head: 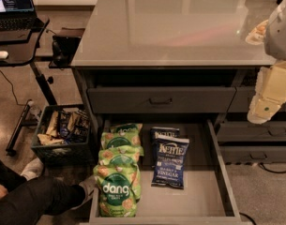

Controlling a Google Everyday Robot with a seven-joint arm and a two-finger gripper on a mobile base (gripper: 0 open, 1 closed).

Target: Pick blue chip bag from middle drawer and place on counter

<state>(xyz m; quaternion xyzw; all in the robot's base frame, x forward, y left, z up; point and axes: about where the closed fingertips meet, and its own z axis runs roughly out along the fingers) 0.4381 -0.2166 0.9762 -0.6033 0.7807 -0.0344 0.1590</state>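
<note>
The blue chip bag, navy with a white Kettle logo and "vinegar" lettering, lies flat on the pale floor of the open middle drawer, near its centre. A darker twin Kettle bag lies partly under it, toward the back. Four green "dang" bags lie in a row along the drawer's left side. The glossy grey-beige counter spans the top above the drawers. My gripper hangs at the right edge on the pale arm, above and to the right of the drawer, well apart from the blue bag.
The shut top drawer front with a dark bar handle sits above the open drawer. A black crate of snacks stands on the floor at left. A black desk with a laptop is at top left. A person's legs are at bottom left.
</note>
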